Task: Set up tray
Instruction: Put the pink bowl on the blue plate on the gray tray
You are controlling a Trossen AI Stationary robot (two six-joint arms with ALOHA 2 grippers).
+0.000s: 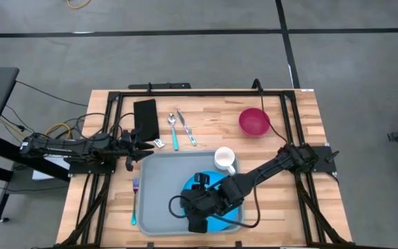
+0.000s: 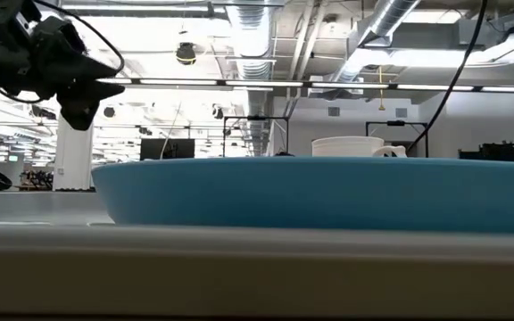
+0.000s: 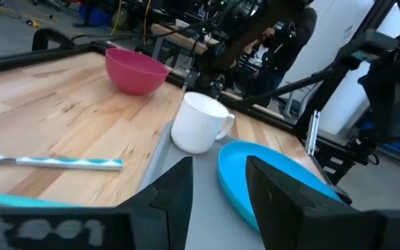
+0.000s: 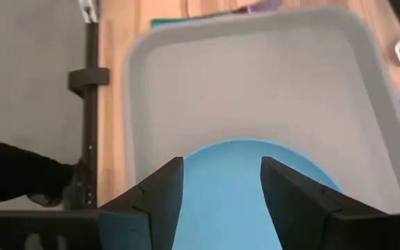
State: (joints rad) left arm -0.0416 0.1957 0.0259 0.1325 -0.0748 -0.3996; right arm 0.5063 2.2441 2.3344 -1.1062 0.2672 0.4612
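The light grey-blue tray (image 1: 161, 180) (image 4: 255, 83) lies flat on the wooden table. A round blue plate (image 1: 215, 182) (image 2: 328, 192) (image 4: 221, 173) rests on the tray's floor toward its near right side. A white mug (image 1: 224, 159) (image 3: 198, 125) stands upright in the far right corner. My right gripper (image 1: 188, 204) (image 4: 221, 187) hangs open above the plate, pointing toward the table's left; no finger shows at the plate's rim in the low view. My left gripper (image 1: 138, 151) (image 3: 219, 187) (image 2: 96, 89) is open, raised by the tray's far left corner.
A pink bowl (image 1: 254, 122) (image 3: 136, 69) sits on the far right of the table. Two teal-handled utensils (image 1: 179, 130) and a black flat object (image 1: 146, 117) lie beyond the tray. A purple and teal utensil (image 1: 135, 200) lies along the tray's left side. Black frame rails border the table.
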